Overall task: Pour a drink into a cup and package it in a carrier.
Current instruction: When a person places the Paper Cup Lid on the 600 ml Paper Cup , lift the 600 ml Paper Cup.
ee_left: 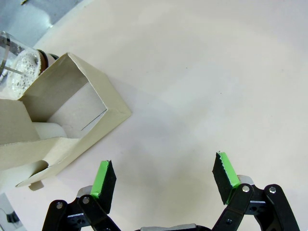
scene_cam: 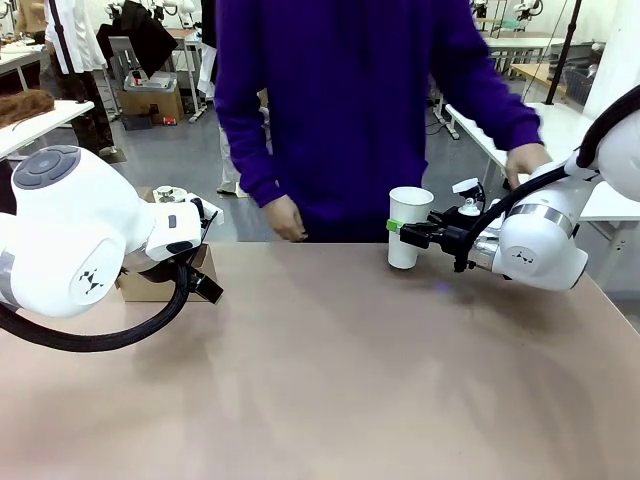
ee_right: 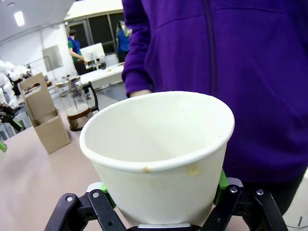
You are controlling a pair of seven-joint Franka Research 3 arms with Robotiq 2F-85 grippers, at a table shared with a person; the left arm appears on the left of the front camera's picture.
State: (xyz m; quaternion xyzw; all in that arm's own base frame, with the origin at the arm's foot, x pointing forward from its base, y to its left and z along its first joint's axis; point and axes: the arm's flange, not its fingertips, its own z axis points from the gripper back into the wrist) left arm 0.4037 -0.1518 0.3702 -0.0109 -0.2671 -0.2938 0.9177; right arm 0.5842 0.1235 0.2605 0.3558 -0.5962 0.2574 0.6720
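I'm gripping the cup (ee_right: 159, 159) with the right tool (scene_cam: 408, 232), jaws clamped on its wall, at about 1 o'clock on the table (scene_cam: 330, 370), close to the far edge and right in front of the person. The cup is looking empty and lidless, so I'm judging the pour as not yet done. The left tool (ee_left: 163, 178) is hanging wide open over bare table, holding nothing, with the carrier (ee_left: 72, 108) at its 10 o'clock and the carafe (ee_right: 75, 103) just behind that. Next I'm expecting to need the carafe grasped and tipped over the cup. The table's middle is lying open; I'm watching the far edge, the person's hand (scene_cam: 288, 218) at the cup's 9 o'clock, and the carrier crowding the carafe.
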